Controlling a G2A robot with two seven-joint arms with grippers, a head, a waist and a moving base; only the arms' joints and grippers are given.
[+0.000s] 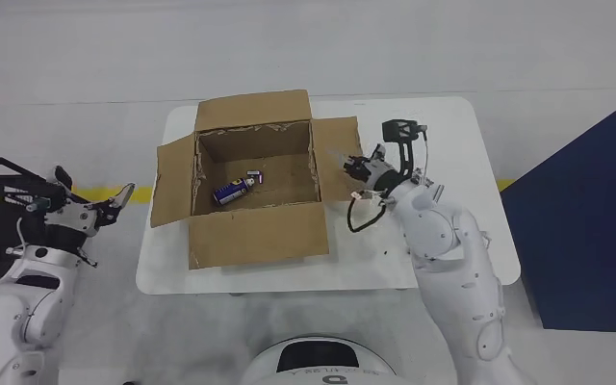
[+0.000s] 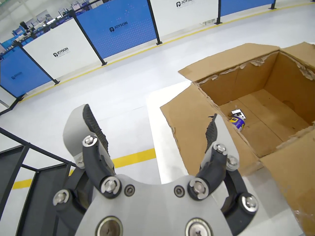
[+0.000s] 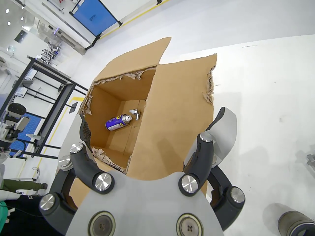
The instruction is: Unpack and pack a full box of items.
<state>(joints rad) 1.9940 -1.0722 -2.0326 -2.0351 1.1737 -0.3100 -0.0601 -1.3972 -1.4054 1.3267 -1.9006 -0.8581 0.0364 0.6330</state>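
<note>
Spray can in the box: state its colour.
The spray can is mainly blue, with some yellow and a silver top; the right wrist view shows it best.

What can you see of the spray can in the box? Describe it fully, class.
The spray can is a small cylinder, blue with a yellow band and a silvery top. It lies on its side on the floor of the open cardboard box. A small grey metal part lies close by its top. Nothing grips it.

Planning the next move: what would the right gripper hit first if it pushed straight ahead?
The right gripper would most likely meet the box's side flap, which sits between its open fingers.
</note>
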